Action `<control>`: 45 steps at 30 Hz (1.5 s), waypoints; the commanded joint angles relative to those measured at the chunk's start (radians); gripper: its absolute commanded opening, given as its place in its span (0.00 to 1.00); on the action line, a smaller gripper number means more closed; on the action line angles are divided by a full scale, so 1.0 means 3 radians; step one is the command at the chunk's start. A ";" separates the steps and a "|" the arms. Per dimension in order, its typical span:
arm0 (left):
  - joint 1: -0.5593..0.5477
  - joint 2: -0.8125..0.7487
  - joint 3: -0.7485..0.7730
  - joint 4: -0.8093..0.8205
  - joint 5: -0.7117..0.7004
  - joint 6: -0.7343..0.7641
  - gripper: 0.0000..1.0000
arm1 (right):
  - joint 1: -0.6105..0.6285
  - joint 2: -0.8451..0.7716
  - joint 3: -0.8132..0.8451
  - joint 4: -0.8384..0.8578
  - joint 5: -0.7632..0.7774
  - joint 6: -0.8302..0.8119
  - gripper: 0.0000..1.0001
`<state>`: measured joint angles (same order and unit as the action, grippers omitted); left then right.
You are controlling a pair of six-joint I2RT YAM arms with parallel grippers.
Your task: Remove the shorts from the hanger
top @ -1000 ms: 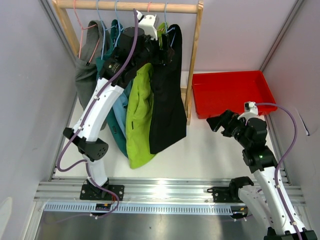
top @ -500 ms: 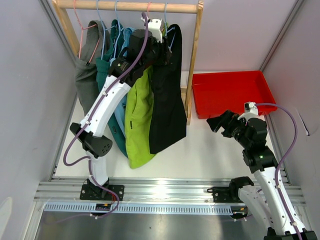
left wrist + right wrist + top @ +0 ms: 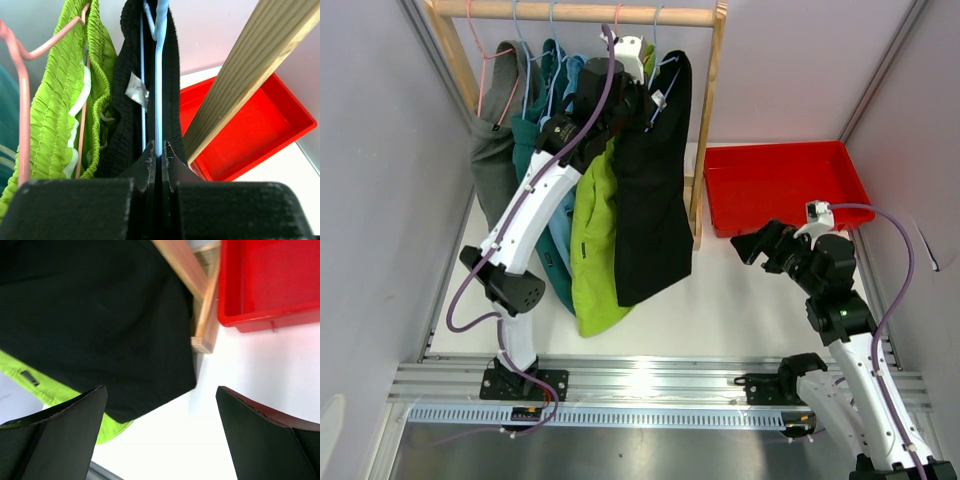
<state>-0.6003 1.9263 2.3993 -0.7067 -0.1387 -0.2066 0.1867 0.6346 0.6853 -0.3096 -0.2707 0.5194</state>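
Black shorts (image 3: 655,190) hang at the right end of the wooden rail (image 3: 570,13) on a blue hanger (image 3: 159,75), just beside the upright post (image 3: 708,120). Left gripper (image 3: 159,149) is pressed together, pinching that hanger's wire between the folds of the black waistband. Lime green shorts (image 3: 592,240) are next along on a pink hanger (image 3: 22,100). Then come the light blue pair (image 3: 560,240), dark teal pair (image 3: 532,130) and grey pair (image 3: 492,150) toward the rail's left end. Right gripper (image 3: 161,392) is spread wide and empty, over the table (image 3: 720,300) near the red tray (image 3: 785,150) at its near left corner.

Left fingers (image 3: 145,167) now tight on hanger (image 3: 158,75) of black shorts (image 3: 131,55)
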 commanded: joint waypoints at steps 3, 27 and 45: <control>-0.0121 -0.0397 0.0255 0.0279 -0.0018 -0.0088 0.00 | 0.0419 0.0180 0.0822 0.0224 -0.0187 -0.0340 0.99; -0.0300 -0.1016 -0.0271 0.0515 -0.0310 -0.0753 0.00 | 0.3913 0.2348 0.2803 0.0806 0.2763 -0.1700 0.99; -0.0300 -0.1675 -0.1028 0.0647 -0.0208 -0.0758 0.00 | 0.4481 0.2997 0.3069 0.1706 0.4491 -0.2702 0.99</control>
<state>-0.6834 1.4738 2.1094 -0.6193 -0.2153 -0.4187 1.5311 1.5032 1.5604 0.0978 0.9581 -0.2180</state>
